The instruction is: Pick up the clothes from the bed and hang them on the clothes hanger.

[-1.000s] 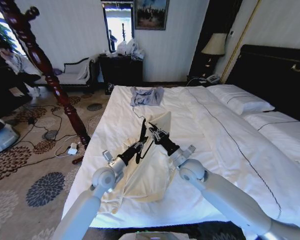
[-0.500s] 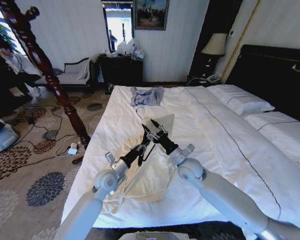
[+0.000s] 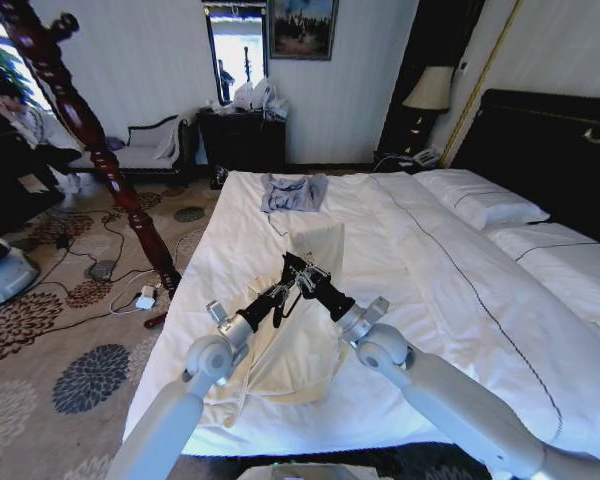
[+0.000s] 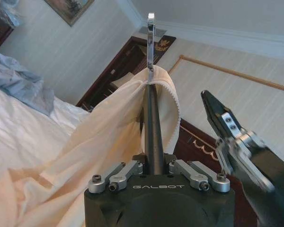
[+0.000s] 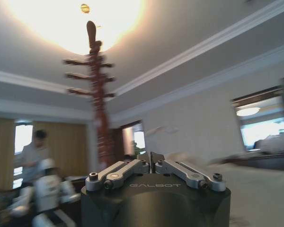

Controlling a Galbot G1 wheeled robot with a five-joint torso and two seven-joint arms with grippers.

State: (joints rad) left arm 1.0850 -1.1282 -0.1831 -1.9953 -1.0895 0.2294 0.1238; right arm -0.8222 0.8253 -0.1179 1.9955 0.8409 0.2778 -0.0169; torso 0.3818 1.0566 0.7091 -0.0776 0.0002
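I see the clothes (image 3: pixel 295 330) lying on the bed (image 3: pixel 460 300), a cream, soft garment rumpled near the bed's left edge, with one end drawn up off the white duvet toward my two grippers. A small grey-blue garment (image 3: pixel 292 192) lies well apart, farther up the bed toward the far end. White pillows (image 3: pixel 480 200) sit against the dark headboard (image 3: pixel 550 140).

In the left wrist view, the cream fabric (image 4: pixel 99 142) drapes over a dark bar of the clothes hanger (image 4: pixel 152 137), and the hanger's thin metal hook (image 4: pixel 150 42) stands out beyond the fabric's ribbed edge. My left gripper (image 3: pixel 277 293) is clamped on that hanger, the bar running out from between its closed fingers (image 4: pixel 128 171). The right gripper (image 3: pixel 298 272) hovers just beside it above the garment; in its own wrist view the fingers (image 5: pixel 180 171) look drawn together with nothing between them, though the blur makes me less than sure. The reddish-brown wooden post (image 3: pixel 90 140) stands on the carpet to the left of the bed.
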